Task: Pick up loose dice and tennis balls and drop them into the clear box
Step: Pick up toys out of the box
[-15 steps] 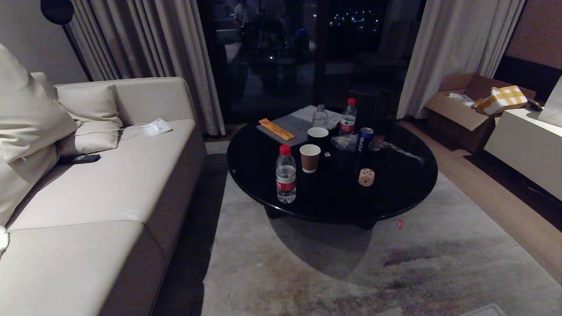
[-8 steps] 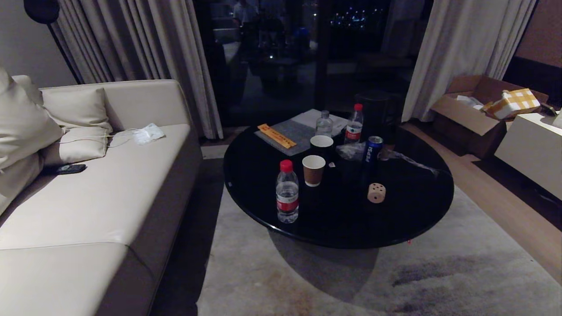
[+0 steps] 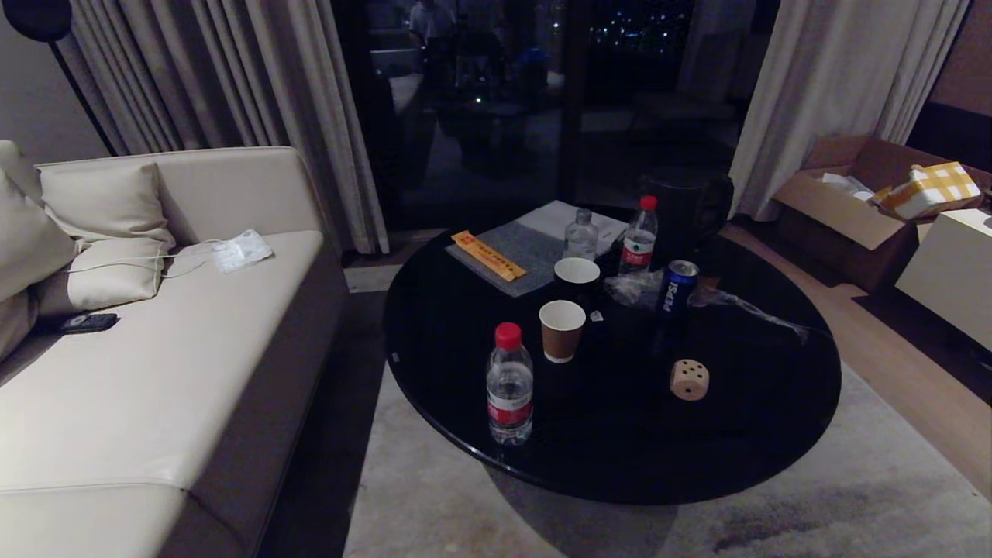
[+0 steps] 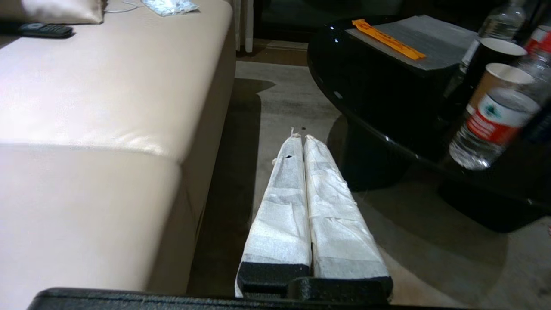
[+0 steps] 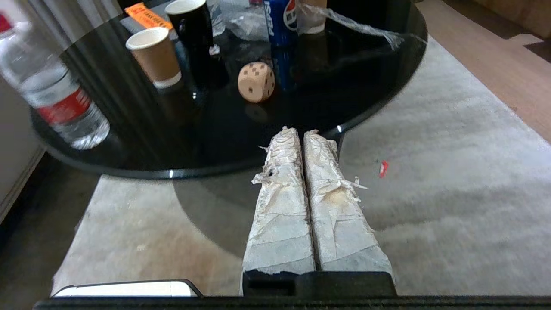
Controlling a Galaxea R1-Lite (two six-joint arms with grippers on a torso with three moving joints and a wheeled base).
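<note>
As the whole view closes in on the round black desk [image 3: 465, 372], the tan die [image 3: 689, 379] looms nearer beside the Pepsi can [image 3: 676, 286]. Both pincers, left pincer [image 4: 300, 137] and right pincer [image 5: 298, 131], hang clenched and empty; no clear box visible.

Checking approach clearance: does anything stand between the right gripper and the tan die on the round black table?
Nothing visible does. The shut right gripper points at the tan die across bare black tabletop.

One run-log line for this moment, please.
phase: approach | tan die loose on black table | left gripper shut, empty | right gripper shut, empty | clear box: unseen
</note>
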